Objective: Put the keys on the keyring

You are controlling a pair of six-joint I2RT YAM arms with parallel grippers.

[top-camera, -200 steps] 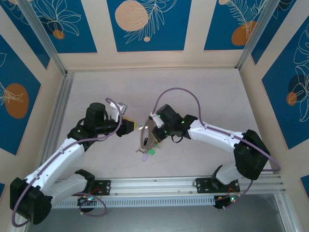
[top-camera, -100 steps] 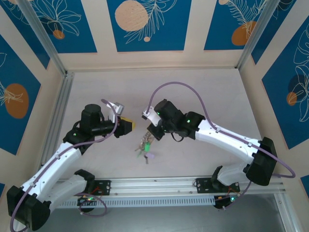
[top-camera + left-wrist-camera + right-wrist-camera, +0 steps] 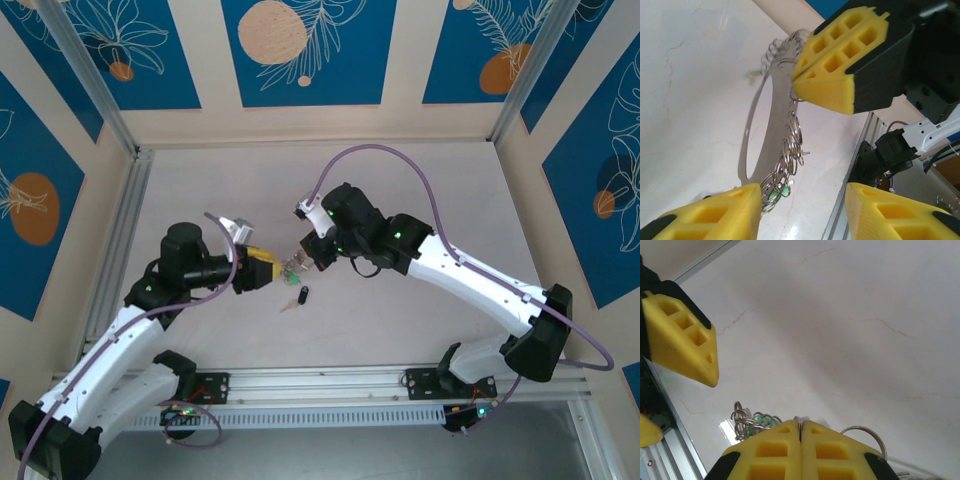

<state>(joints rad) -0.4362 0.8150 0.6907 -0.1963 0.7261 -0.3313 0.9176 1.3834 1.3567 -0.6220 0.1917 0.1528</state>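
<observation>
My right gripper (image 3: 308, 256) is shut on the keyring (image 3: 293, 265), holding it well above the table. In the right wrist view the shut gripper (image 3: 801, 427) has small rings and a green tag (image 3: 759, 419) to its left and the hoop's arc (image 3: 867, 432) to its right. In the left wrist view the keyring (image 3: 792, 145) hangs from the right gripper's fingers (image 3: 837, 70). My left gripper (image 3: 802, 212) is open there, with the ring cluster beside its left finger. The keys (image 3: 299, 297), silver with a dark tag, lie loose on the table just below both grippers. The left gripper (image 3: 268, 266) faces the keyring.
An aluminium rail (image 3: 400, 385) runs along the near edge with both arm bases on it. A second rail (image 3: 120, 230) borders the left side. Patterned walls enclose the white table (image 3: 420, 190), which has free room at the back and right.
The right gripper carried the keyring up and left, close to the left gripper. The left gripper's jaws widened. The dark-tagged keys now lie on the table.
</observation>
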